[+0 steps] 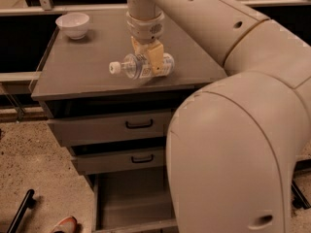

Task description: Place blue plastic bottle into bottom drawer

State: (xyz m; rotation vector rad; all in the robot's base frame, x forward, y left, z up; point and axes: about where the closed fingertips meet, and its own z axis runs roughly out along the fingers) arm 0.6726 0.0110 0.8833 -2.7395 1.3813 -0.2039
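The blue plastic bottle (141, 66) is clear with a white cap pointing left and a pale label. It lies on its side in the air above the front of the grey cabinet top (82, 67). My gripper (149, 62) reaches down from above and is shut on the bottle's middle. The bottom drawer (131, 200) stands pulled open at the foot of the cabinet, its plain grey inside partly hidden by my arm.
A white bowl (73, 24) stands at the back left of the cabinet top. The two upper drawers (138, 124) with black handles are slightly pulled out. My bulky arm (233, 144) fills the right side. A dark bar (19, 210) and a reddish object (63, 224) lie on the floor.
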